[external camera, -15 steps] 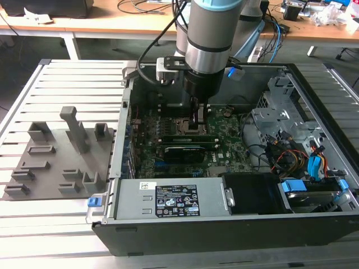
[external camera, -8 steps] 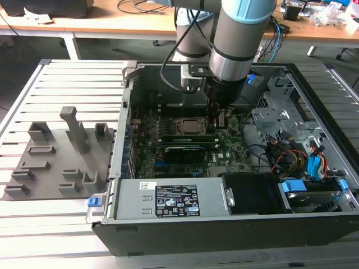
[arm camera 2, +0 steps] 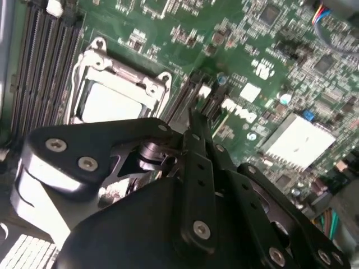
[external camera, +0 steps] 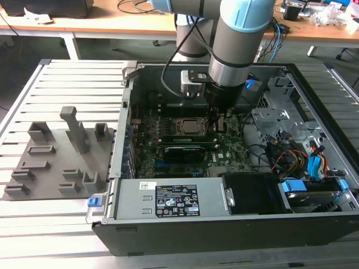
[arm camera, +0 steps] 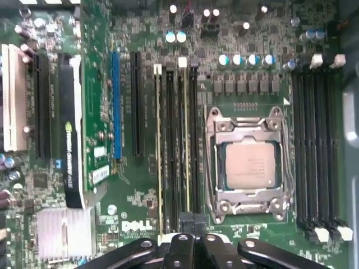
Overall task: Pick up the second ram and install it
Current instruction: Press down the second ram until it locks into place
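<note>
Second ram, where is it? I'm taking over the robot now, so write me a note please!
End effector: low inside the computer case, over the memory slots beside the CPU socket. I cannot tell whether it is open or shut.
Second ram: it looks like the thin stick standing in the slot just under the end effector. Another stick stands two slots further from the socket.
Done: the ram has been picked up and brought to its slot.
Left: the pictures don't show whether it is fully clicked in, so treat seating as unconfirmed.
</note>
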`<move>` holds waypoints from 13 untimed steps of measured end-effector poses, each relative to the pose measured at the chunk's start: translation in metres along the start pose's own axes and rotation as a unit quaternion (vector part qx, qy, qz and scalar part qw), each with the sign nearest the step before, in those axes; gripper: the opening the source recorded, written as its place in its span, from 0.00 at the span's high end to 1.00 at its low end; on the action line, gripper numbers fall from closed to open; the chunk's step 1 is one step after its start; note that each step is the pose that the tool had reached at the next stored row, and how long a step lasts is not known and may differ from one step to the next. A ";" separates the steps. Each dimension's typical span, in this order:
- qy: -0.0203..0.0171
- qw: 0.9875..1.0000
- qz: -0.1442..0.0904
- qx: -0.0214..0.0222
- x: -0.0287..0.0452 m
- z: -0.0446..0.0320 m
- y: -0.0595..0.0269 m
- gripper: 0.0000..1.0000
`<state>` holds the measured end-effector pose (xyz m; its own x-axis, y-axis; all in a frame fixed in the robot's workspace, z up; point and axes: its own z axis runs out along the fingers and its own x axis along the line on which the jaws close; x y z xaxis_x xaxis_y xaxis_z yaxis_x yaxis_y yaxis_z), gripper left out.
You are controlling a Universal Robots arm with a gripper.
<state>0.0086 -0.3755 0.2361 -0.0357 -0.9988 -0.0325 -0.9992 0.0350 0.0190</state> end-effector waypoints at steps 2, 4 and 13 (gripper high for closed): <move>0.000 1.000 0.000 0.003 0.0006 0.0001 0.0154 0.89; 0.000 1.000 0.000 0.004 0.0012 0.0004 0.0307 0.89; 0.000 1.000 0.000 0.008 0.0028 0.0050 0.0705 0.89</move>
<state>-0.0621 -0.3757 0.2323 -0.0352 -0.9989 -0.0324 -0.9994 0.0351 0.0039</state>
